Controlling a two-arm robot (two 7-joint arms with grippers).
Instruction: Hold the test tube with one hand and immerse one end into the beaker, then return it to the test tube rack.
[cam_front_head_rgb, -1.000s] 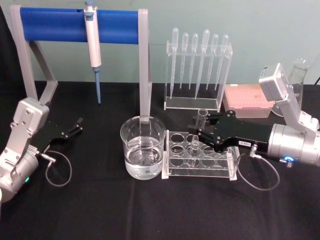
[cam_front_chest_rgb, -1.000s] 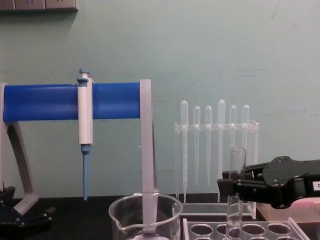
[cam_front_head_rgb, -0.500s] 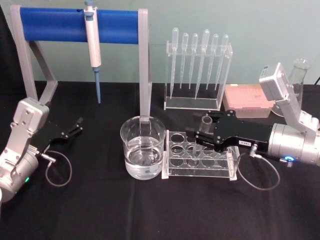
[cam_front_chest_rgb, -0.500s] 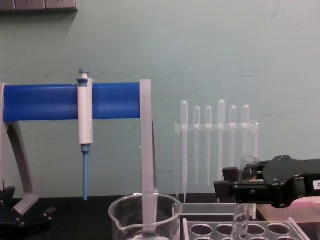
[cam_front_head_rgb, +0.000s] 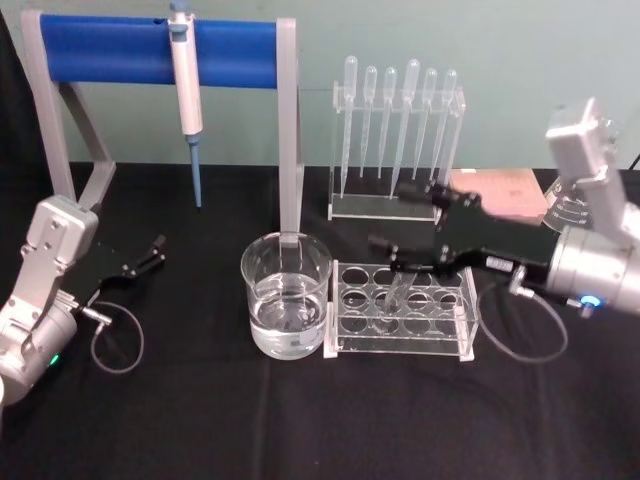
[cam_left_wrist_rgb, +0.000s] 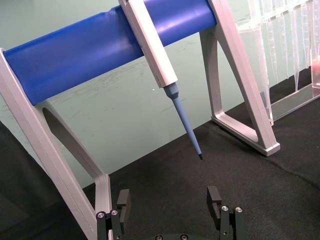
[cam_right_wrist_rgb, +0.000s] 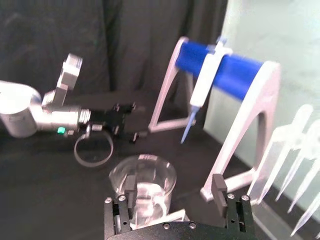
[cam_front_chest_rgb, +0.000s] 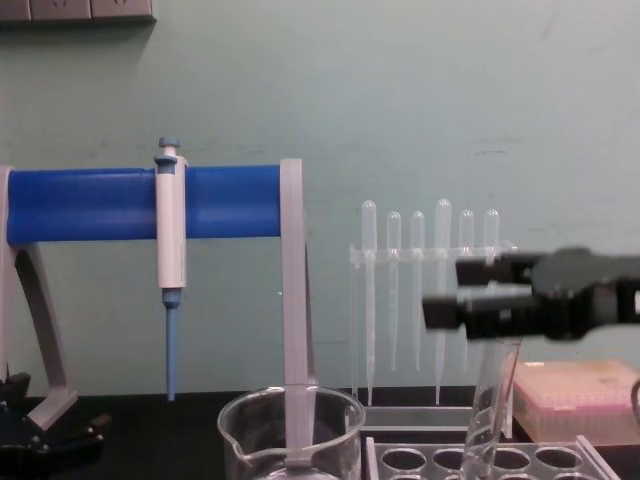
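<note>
The test tube (cam_front_head_rgb: 398, 292) (cam_front_chest_rgb: 492, 395) leans tilted in a hole of the clear rack (cam_front_head_rgb: 400, 345), free of any grip. My right gripper (cam_front_head_rgb: 388, 216) (cam_front_chest_rgb: 445, 292) hovers above it, open, with nothing between its fingers in the right wrist view (cam_right_wrist_rgb: 174, 192). The beaker (cam_front_head_rgb: 285, 295) (cam_front_chest_rgb: 290, 430) (cam_right_wrist_rgb: 142, 180), partly filled with clear liquid, stands just left of the rack. My left gripper (cam_front_head_rgb: 150, 255) (cam_left_wrist_rgb: 169, 200) rests open and idle at the table's left.
A blue-barred stand (cam_front_head_rgb: 160, 50) holding a micropipette (cam_front_head_rgb: 186, 70) spans the back left. A pipette rack (cam_front_head_rgb: 395, 140) and a pink tip box (cam_front_head_rgb: 500, 195) sit behind the tube rack. A flask stands behind the right arm.
My right gripper has let go of the test tube, opened and risen above the rack. The tube dropped lower and now leans in its hole. The left arm is unchanged.
</note>
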